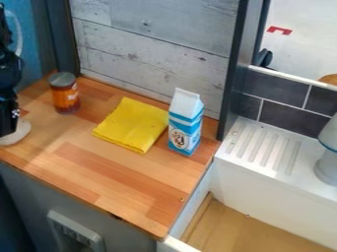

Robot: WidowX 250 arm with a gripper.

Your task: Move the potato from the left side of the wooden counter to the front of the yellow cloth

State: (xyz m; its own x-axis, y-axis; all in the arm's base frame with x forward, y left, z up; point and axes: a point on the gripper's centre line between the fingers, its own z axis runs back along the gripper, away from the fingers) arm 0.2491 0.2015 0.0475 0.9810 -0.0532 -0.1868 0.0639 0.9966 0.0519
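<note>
Camera view: the orange jar (pixel 65 97) stands right of the gripper (pixel 9 118) — spread or closed, I cannot tell — with yellow cloth (pixel 133 125) and blue-white carton (pixel 185 123) farther right.

Fixed camera, set high, faces down at slant, middling distance from wooden counter (pixel 135 174).

And here's a plain yellow cloth (pixel 133 124), a blue-and-white carton (pixel 185 123), an orange-red jar (pixel 64 93) (grey lid, mind you), the surface (pixel 125 173) striped in warm orange-browns!
</note>
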